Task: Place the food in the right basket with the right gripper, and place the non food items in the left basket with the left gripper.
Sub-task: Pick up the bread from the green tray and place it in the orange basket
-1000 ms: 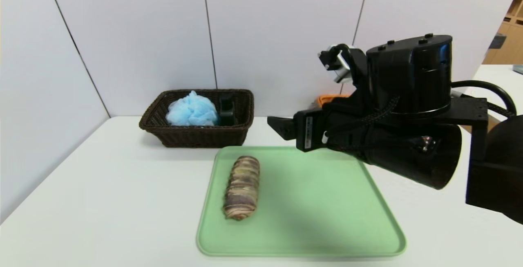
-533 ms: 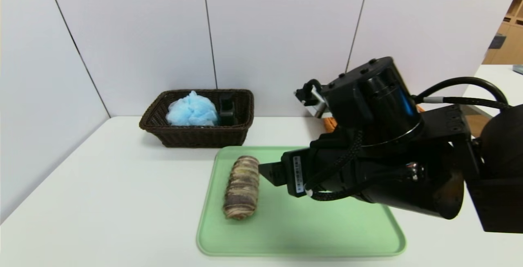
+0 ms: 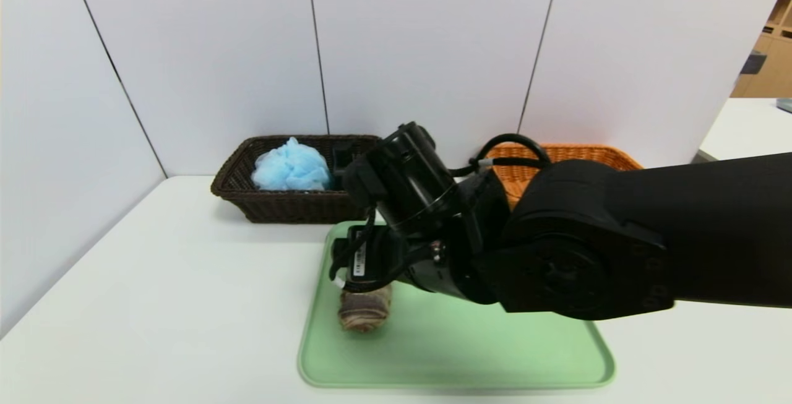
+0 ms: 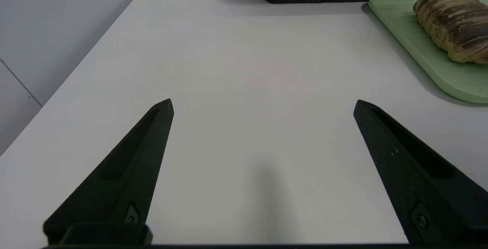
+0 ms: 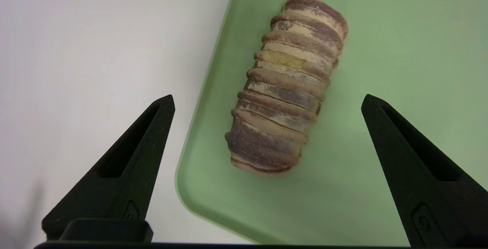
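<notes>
The right gripper (image 5: 267, 100) hovers wide open and empty over the marbled bread roll (image 5: 284, 89), which lies at the left edge of the green tray (image 5: 400, 50), mid-frame in the head view. Closing off-centre could, I judge, nudge the roll off the tray; fingertip height is hard to tell.
</notes>
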